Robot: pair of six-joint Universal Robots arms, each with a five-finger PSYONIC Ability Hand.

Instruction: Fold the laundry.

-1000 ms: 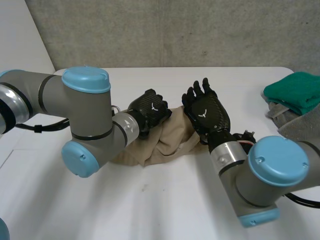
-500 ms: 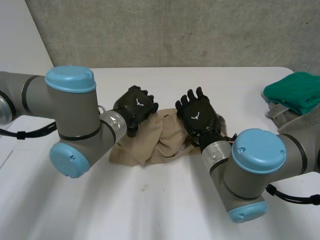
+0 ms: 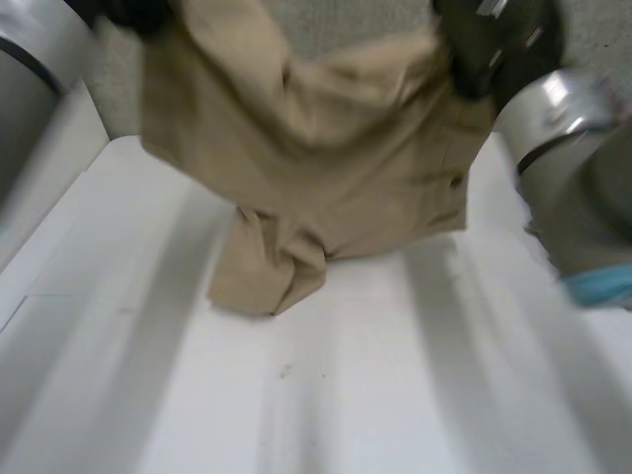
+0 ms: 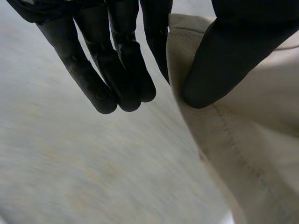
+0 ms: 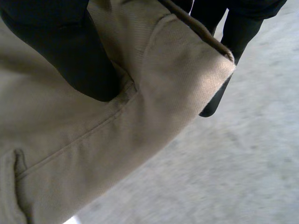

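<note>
Tan cloth (image 3: 326, 168) hangs from L hand (image 4: 229, 56), R hand (image 5: 60, 46), top edge pinched

The table (image 3: 326, 395) is seen from above, between the arms. Close views are taken along the left hand (image 4: 117, 60) and right hand (image 5: 70, 46); the tan cloth (image 3: 316, 168) is shared by all.

The raised cloth (image 3: 316, 168) hides the middle of the desk's (image 3: 395, 395) far edge. The top edge of the head view cuts off most of the left robot hand (image 3: 133, 12) and the right robot hand (image 3: 494, 44). In the right wrist view the cloth partly covers the fingers (image 5: 236, 32) behind it.
</note>
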